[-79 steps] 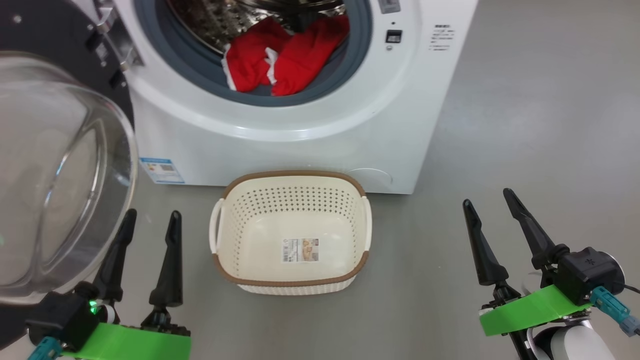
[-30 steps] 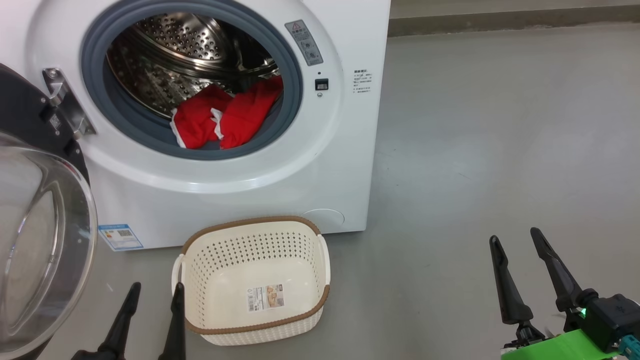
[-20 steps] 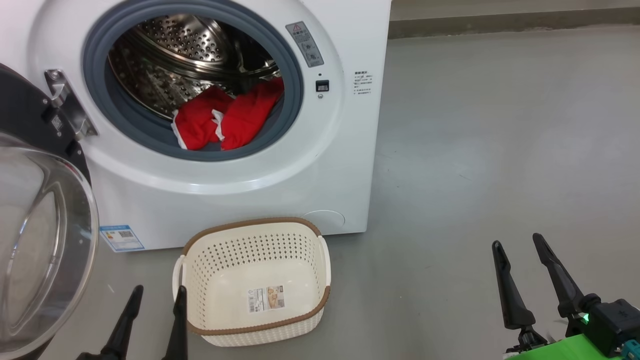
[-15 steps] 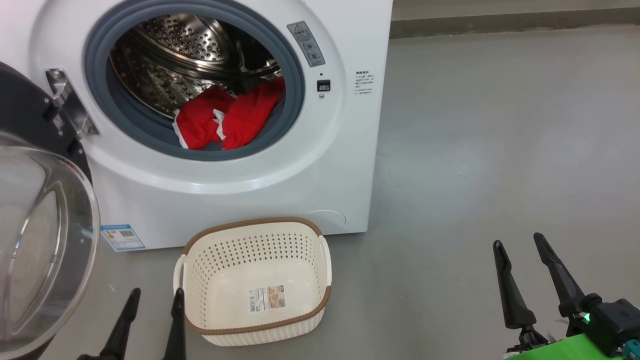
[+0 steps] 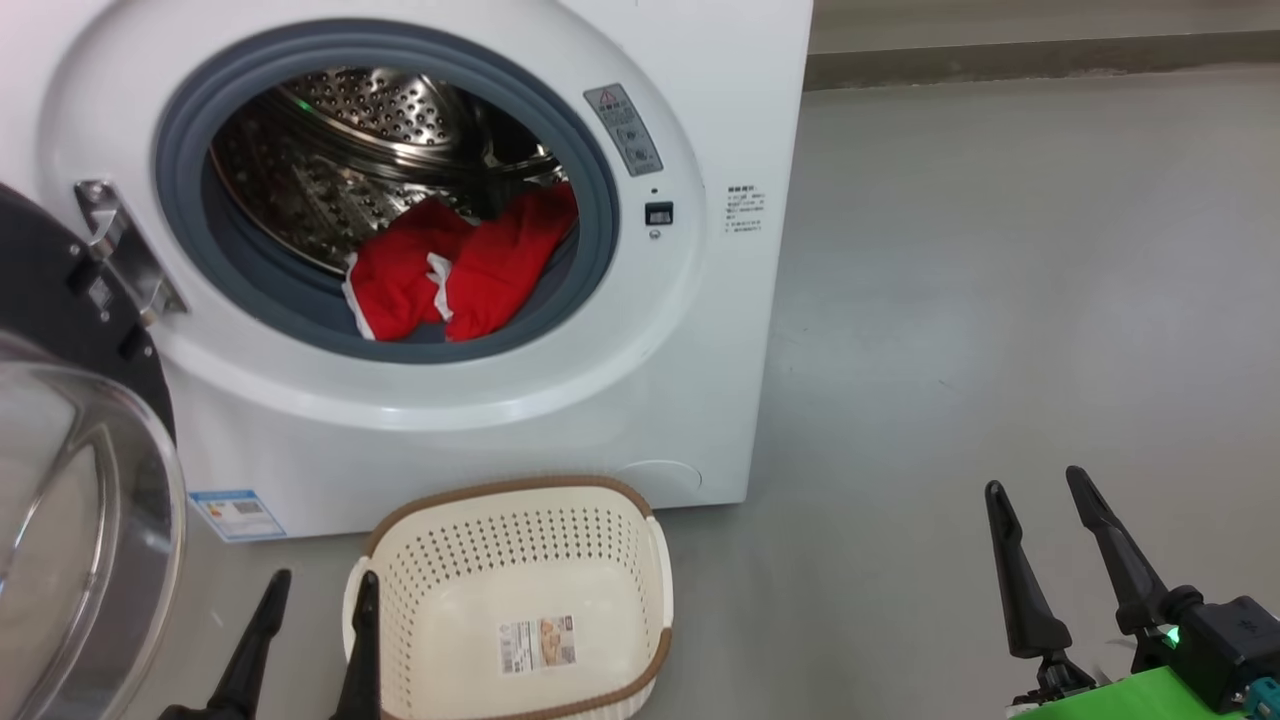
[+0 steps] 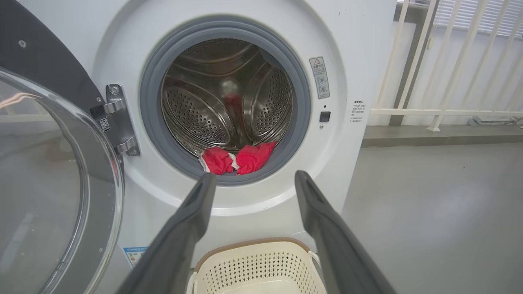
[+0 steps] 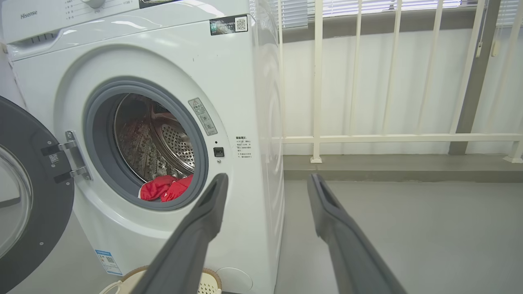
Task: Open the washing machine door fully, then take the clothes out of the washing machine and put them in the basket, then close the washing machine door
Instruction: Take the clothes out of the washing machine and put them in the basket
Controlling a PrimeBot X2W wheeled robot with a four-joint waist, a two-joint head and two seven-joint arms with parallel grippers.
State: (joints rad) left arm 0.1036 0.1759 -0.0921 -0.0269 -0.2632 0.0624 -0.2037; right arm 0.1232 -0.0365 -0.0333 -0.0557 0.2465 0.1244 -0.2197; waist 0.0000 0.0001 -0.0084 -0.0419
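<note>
The white washing machine (image 5: 640, 420) (image 6: 355, 49) (image 7: 241, 73) stands with its door (image 5: 70, 540) (image 6: 45, 192) (image 7: 24, 200) swung wide open to the left. Red clothes (image 5: 455, 265) (image 6: 237, 159) (image 7: 165, 188) lie at the front of the steel drum, on the grey gasket. The cream basket (image 5: 520, 590) (image 6: 257, 265) (image 7: 206, 281) sits empty on the floor before the machine. My left gripper (image 5: 320, 590) (image 6: 253, 179) is open, just left of the basket. Well away to the right of the machine, my right gripper (image 5: 1035, 480) (image 7: 265, 177) is open over bare floor.
Grey floor (image 5: 1000, 300) stretches to the right of the machine. A white railing (image 7: 388, 136) and a raised kerb (image 7: 400, 167) run along the back wall. The open door's glass bowl bulges out at the left, close to my left fingers (image 5: 255, 640).
The head view has tilted up a little, so machine and basket sit lower in it. Both grippers stay open and move along with me.
</note>
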